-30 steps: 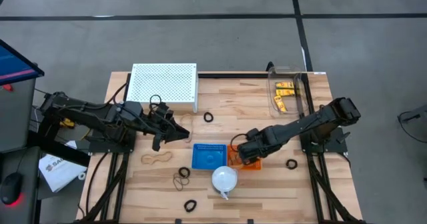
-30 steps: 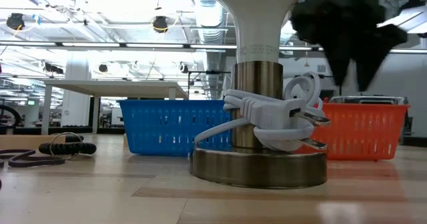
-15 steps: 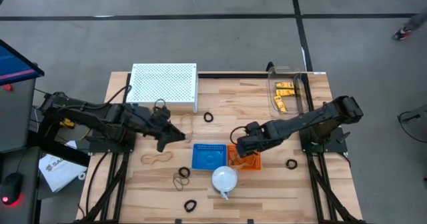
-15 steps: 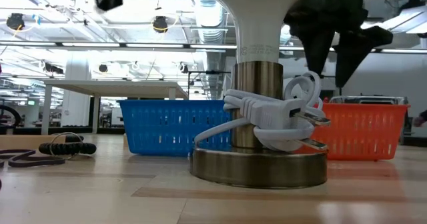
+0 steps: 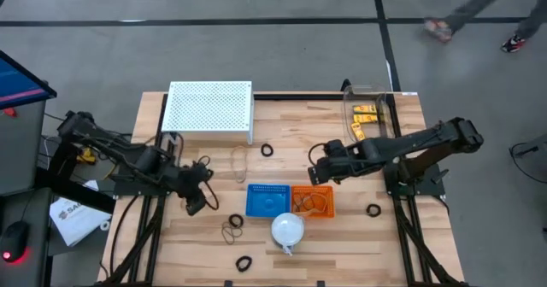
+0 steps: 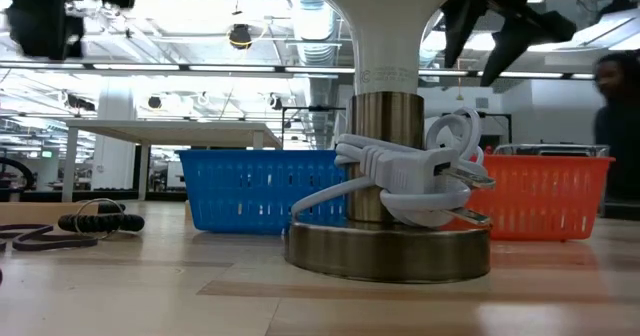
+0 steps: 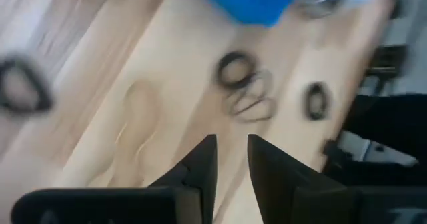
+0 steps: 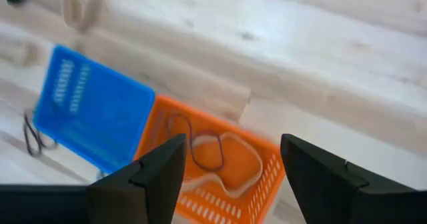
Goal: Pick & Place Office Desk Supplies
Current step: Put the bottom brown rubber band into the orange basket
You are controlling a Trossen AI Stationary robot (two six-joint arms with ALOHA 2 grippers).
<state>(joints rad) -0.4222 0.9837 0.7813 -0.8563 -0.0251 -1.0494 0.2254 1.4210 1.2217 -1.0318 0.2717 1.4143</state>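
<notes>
My left gripper (image 5: 196,204) hangs over the table's left half, pointing steeply down, its fingers a narrow gap apart (image 7: 231,167) with bare wood between them. Pale tan rubber-band loops (image 7: 137,114) lie flat just beyond the fingers. A black ring (image 7: 237,67) and dark bands (image 7: 251,104) lie farther on. My right gripper (image 5: 320,169) stands wide open (image 8: 233,164) above the far side of the orange basket (image 8: 213,167). Tan and dark bands (image 8: 217,154) lie on that basket's floor. Yellow clips (image 5: 366,120) lie in a clear bin.
A blue basket (image 5: 267,198) stands left of the orange one, with a white domed lamp (image 5: 288,229) in front of them. A white perforated stand (image 5: 209,108) sits far left. Black rings (image 5: 267,150) (image 5: 373,209) (image 5: 244,262) lie loose. A person (image 6: 615,106) passes behind the table.
My left gripper has swung toward the table's near-left, sunk, and tipped from nearly level to steeply down over the tan loops. My right gripper has risen from above the orange basket and drawn toward the far edge, still wide open. The bands stay in the basket.
</notes>
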